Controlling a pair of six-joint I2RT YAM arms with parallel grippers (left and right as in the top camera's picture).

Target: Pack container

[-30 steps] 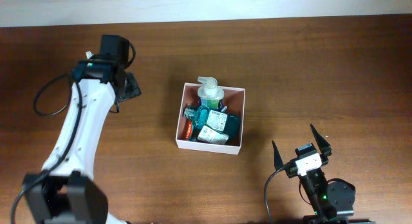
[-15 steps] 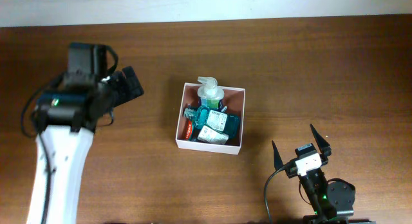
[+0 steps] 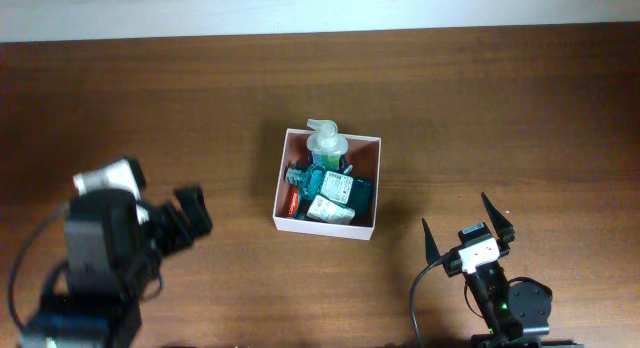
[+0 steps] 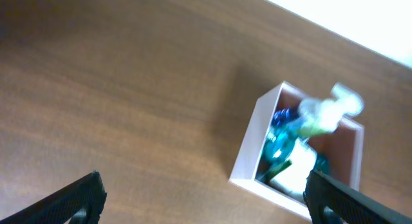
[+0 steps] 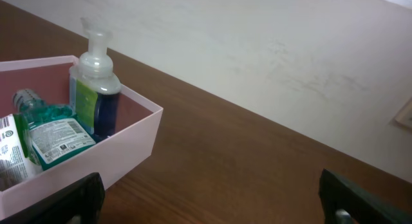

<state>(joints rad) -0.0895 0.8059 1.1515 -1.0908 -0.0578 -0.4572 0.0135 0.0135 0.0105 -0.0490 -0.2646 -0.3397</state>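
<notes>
The container (image 3: 322, 228), a white square box with a pinkish inside, sits mid-table. In it are a clear pump bottle (image 3: 325, 142), a teal bottle (image 3: 336, 186), a white packet (image 3: 328, 212) and something red (image 3: 291, 200). My left gripper (image 3: 193, 217) hovers blurred, well left of the box, open and empty; its wrist view shows the container (image 4: 250, 145) ahead to the right of the gripper (image 4: 206, 208). At the near right edge my right gripper (image 3: 457, 216) stands open and empty. From the right gripper (image 5: 212, 208), the container (image 5: 125, 154) with the pump bottle (image 5: 95, 89) lies to the left.
Bare brown wooden tabletop (image 3: 500, 108) surrounds the box. A pale wall (image 3: 300, 8) runs along the far edge. The right arm's base (image 3: 515, 303) sits at the near right edge.
The left arm has swung from the far left of the table back toward the near left edge, its gripper still open. The right arm and the box's contents have not moved.
</notes>
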